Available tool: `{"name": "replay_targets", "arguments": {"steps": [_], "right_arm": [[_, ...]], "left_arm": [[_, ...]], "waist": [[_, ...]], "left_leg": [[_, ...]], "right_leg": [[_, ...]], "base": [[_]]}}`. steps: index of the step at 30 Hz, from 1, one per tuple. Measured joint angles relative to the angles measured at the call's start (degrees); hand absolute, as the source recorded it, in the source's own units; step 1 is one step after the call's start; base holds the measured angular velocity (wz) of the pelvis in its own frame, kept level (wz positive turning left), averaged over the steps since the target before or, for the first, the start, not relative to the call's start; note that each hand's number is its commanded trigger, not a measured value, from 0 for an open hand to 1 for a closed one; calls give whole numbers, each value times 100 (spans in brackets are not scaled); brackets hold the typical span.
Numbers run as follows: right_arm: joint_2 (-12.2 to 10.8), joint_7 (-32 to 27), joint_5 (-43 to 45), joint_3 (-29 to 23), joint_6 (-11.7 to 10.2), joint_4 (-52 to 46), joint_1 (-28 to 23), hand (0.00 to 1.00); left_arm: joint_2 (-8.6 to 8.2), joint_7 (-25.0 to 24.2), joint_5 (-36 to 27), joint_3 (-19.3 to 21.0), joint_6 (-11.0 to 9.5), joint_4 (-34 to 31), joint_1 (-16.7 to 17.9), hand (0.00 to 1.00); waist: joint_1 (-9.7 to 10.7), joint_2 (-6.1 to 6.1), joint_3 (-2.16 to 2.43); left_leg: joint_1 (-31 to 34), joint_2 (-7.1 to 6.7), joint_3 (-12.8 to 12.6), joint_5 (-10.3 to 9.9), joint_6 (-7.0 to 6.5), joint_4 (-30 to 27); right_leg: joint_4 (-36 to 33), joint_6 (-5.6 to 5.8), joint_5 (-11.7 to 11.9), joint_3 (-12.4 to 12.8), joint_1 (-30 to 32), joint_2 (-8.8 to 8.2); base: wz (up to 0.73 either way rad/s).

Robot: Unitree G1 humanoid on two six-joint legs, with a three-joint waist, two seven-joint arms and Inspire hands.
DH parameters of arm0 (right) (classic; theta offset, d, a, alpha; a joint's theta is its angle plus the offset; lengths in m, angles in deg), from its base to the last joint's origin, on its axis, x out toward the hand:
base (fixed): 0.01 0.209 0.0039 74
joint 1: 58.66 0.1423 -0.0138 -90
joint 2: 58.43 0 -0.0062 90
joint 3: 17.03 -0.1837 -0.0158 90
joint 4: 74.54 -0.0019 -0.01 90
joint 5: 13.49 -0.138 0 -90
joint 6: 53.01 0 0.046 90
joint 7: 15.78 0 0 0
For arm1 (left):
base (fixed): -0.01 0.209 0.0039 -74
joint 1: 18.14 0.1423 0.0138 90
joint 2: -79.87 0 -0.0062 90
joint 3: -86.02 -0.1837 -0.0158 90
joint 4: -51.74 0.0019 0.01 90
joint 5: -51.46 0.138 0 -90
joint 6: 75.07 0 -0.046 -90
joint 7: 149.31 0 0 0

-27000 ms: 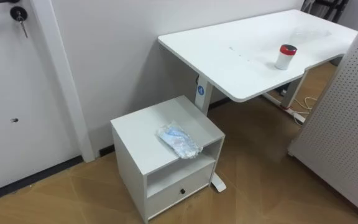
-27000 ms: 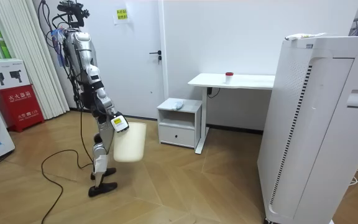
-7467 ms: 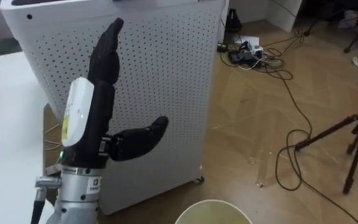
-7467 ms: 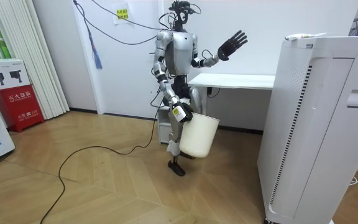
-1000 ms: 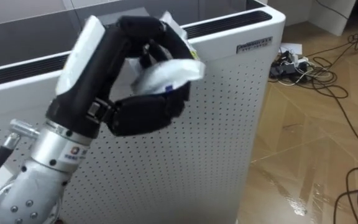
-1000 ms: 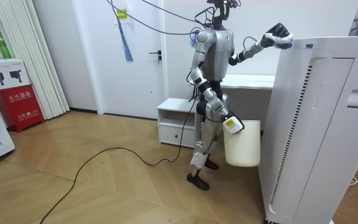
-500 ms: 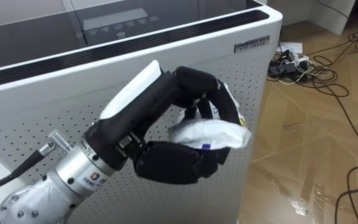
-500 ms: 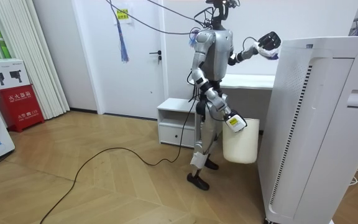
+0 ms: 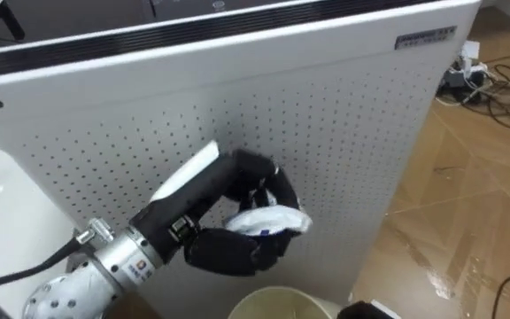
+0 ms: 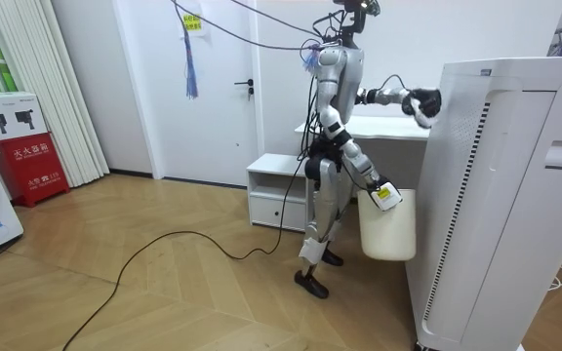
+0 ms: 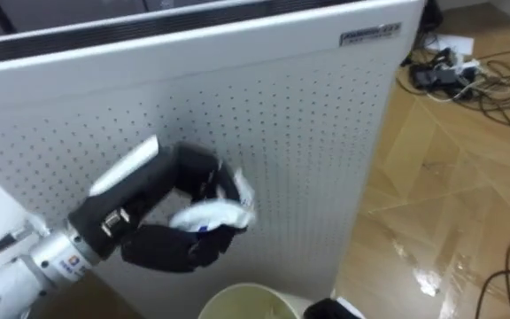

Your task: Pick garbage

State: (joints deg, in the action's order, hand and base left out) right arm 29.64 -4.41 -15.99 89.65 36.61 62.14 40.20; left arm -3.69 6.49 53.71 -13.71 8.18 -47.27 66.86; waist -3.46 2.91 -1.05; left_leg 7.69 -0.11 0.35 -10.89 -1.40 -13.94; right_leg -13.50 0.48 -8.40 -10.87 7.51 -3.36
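Above the bin [image 9: 277,303], the outstretched left hand [image 9: 235,250] clutches crumpled white garbage [image 9: 268,220].

White wrapper [image 9: 271,221] half buried in the curled left hand [image 9: 227,250], pale bucket [image 9: 257,302] cut off by the lower edge, right hand [image 10: 381,193] too small to read.

A crumpled white wrapper [image 9: 270,221] sits clutched in the left robot hand [image 9: 227,251].
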Motion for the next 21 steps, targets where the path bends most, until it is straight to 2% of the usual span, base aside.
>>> {"name": "replay_targets", "arguments": {"steps": [4,6,8,10,11,21], "right_arm": [[6,24,-157,6,-21,276,176,100],[10,8,-218,10,-21,279,211,100],[1,-24,-379,18,-22,342,245,100],[-38,-82,-473,16,-22,458,304,100],[-48,-90,-487,15,-22,478,321,100],[-69,-108,-603,2,-51,843,642,100]], "left_arm": [[-307,2,242,-74,25,544,28,100],[-392,6,231,-194,23,783,27,100],[-427,6,232,-357,24,1097,27,100],[-432,6,289,-462,27,1389,29,100],[-432,6,312,-464,27,1423,29,100],[-676,-32,291,-643,43,2276,21,100]], "waist": [[-16,-1,-1],[-16,-4,-1],[-16,-14,-7],[-16,-73,-47],[-15,-85,-52],[8,-126,-65]], "left_leg": [[239,-38,15,28,-23,-12],[334,-52,12,35,-31,-21],[358,-54,8,34,-31,-21],[387,-52,2,34,-30,-19],[410,-50,-2,34,-30,-21],[600,-43,-30,34,-30,-77]], "right_leg": [[-21,1,0,-34,233,-43],[-40,3,2,-31,336,-58],[-42,4,2,-31,362,-60],[-40,4,2,-30,392,-51],[-40,4,2,-29,414,-48],[-23,4,13,-23,574,-49]], "base": [[5],[0],[0],[0],[0],[0]]}}
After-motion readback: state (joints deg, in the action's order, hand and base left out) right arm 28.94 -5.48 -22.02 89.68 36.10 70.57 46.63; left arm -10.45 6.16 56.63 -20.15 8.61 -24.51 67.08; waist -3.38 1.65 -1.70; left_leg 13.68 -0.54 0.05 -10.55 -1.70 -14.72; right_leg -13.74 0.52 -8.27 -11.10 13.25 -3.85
